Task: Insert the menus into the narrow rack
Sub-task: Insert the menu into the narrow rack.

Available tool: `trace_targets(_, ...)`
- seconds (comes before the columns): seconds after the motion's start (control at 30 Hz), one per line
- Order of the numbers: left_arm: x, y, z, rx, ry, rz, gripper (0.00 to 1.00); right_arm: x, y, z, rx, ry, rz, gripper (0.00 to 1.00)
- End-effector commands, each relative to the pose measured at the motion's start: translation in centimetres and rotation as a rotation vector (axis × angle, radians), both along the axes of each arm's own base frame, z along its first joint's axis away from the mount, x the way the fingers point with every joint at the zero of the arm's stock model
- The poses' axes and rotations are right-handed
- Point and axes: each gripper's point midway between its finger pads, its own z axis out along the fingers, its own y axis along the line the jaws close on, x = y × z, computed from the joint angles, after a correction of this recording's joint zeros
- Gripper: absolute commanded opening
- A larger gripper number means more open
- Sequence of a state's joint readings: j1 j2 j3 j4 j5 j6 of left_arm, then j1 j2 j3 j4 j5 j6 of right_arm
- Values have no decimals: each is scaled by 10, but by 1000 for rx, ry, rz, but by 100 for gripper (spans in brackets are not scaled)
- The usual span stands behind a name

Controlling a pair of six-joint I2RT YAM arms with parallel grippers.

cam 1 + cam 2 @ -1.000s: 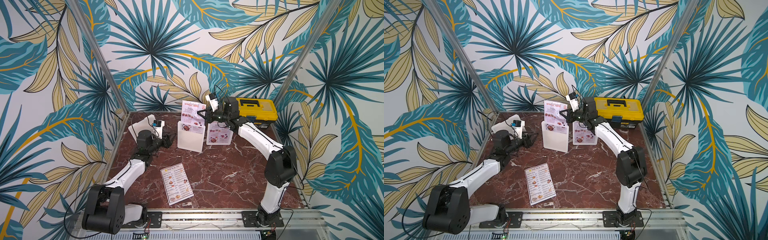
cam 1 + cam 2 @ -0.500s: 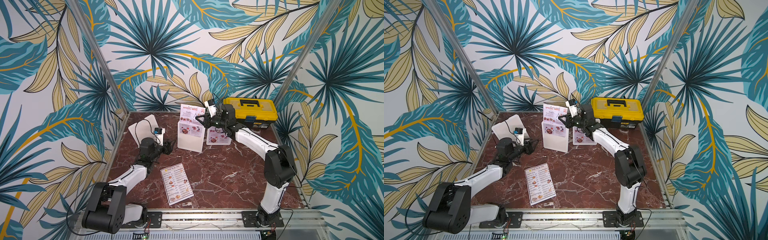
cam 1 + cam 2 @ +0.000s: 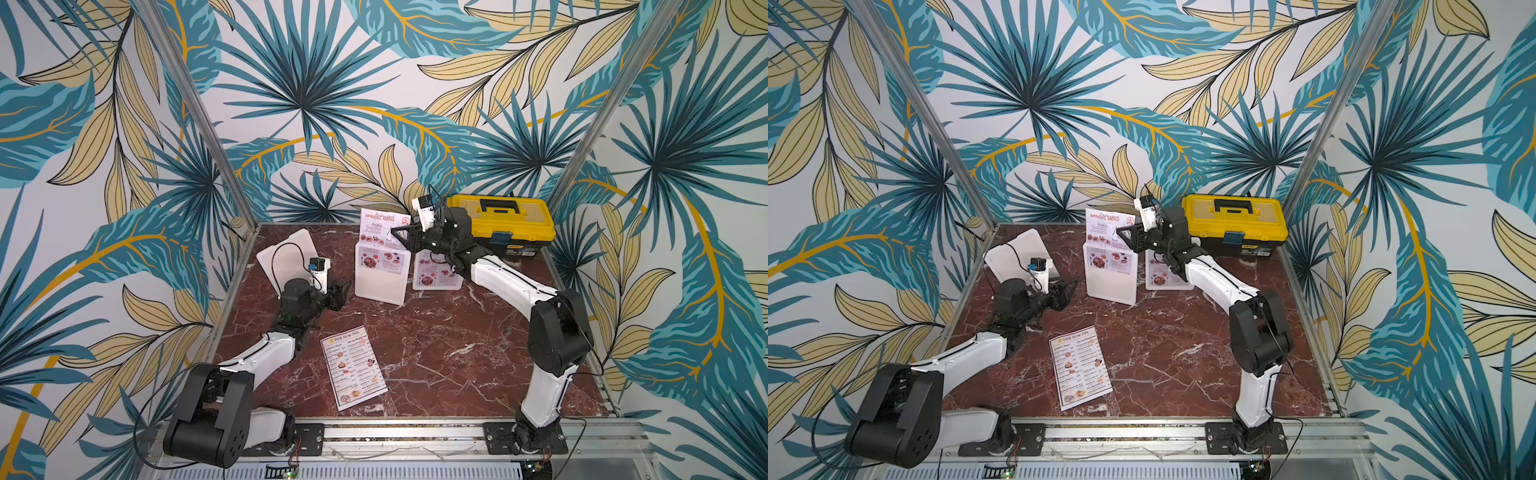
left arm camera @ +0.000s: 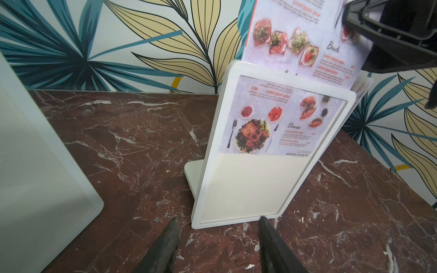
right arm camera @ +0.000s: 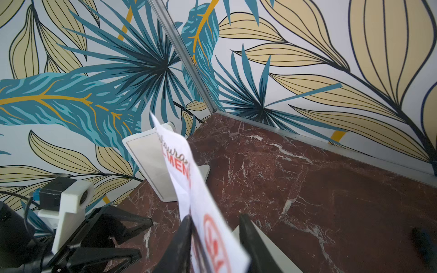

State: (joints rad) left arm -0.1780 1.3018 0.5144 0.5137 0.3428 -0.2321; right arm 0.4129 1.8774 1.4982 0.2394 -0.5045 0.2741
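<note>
Right gripper is being held with jaws parted round the top corner of the upright SPECIAL MENU, the paper standing loose between them. On the table, the middle rack is being filled only halfway: that sheet is sticking out of the slot, long axis vertical, just below this nearer gripper, so a downward push is probably being called for. DIM SUM INN menu is lying flat, nearer the open, empty left gripper.

Red-titled menu – upright, half in rack
</note>
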Motion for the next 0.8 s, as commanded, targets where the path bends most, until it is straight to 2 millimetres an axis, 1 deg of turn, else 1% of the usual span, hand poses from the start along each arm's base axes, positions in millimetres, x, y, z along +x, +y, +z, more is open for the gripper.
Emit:
trace_targets(0.0,0,-1,7,8,-41,0,54,-1,-6,36,31,-73,-19,34)
trace_targets(0.1,-1,-2,7,9,-41,-4,54,-3,-7,41,34,-84,-16,34)
trace_targets(0.13,-1,-2,7,10,-41,-5,54,-4,-6,42,34,-87,-8,29)
trace_targets(0.17,-1,-3,7,10,-41,-7,54,-7,-5,43,39,-90,6,21)
trace_targets(0.23,-1,-3,7,11,-42,-7,54,-11,-2,42,43,-95,30,11)
trace_targets(0.27,-1,-2,7,12,-43,-4,54,-12,-1,39,46,-95,39,8)
trace_targets(0.33,-1,-2,7,12,-43,-1,54,-13,-1,35,47,-96,43,6)
trace_targets(0.5,-1,-3,7,12,-43,-5,54,-13,-1,16,37,-89,42,5)
trace_targets(0.6,0,-3,7,14,-43,-5,54,-13,-2,10,37,-85,36,5)
trace_targets(0.67,-1,-4,7,14,-43,-10,54,-14,-1,10,41,-84,41,9)
trace_targets(0.77,-2,-4,7,15,-44,-9,54,-15,-2,19,55,-96,42,19)
